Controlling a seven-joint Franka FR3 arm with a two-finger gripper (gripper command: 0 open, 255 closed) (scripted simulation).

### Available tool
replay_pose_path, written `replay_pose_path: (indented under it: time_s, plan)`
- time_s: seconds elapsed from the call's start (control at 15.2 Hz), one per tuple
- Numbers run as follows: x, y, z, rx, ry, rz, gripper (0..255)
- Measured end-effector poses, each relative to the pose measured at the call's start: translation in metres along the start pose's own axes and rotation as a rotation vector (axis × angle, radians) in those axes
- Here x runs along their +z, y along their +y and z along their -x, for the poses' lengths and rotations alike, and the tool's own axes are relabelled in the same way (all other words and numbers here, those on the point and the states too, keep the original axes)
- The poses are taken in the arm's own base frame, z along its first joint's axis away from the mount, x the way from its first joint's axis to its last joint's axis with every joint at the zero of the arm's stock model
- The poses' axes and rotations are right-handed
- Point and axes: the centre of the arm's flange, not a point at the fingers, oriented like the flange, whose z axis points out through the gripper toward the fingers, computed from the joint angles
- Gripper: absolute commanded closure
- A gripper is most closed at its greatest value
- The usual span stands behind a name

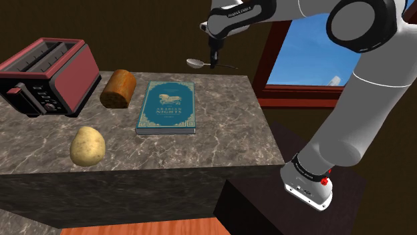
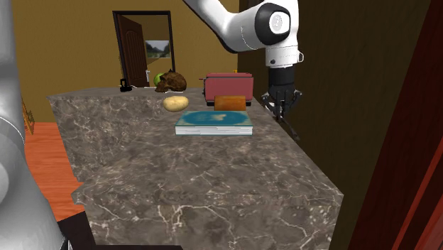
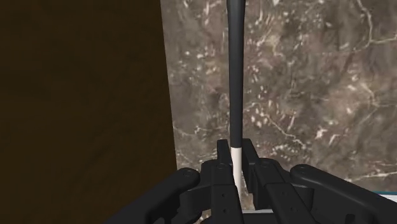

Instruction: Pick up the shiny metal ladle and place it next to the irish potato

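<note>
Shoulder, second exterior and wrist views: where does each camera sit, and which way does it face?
Shoulder view: beside the stand, looking down across the counter; the arm reaches up-left.
Second exterior view: at the counter's end, facing the toaster; arm above.
Wrist view: on the hand, looking along the fingers clasping the ladle.
Shared: both exterior views show the book and potato.

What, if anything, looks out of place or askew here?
Nothing stands out. The gripper clasps the ladle by its handle over the counter; potato, book and toaster rest flat on it.

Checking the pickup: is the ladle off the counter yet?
Yes, lifted: gripper shut on the ladle handle, its bowl above the counter's far edge.
</note>
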Motion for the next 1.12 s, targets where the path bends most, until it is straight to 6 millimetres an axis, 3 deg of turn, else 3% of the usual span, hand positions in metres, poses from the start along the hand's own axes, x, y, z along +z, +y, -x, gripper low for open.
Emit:
replay_pose_path:
  time_s: [0.92,1.12]
  plan:
    - [-0.073,0.009,-0.004,0.0,0.0,0.0,255]
    - [-0.079,-0.014,-0.017,-0.001,0.0,0.0,255]
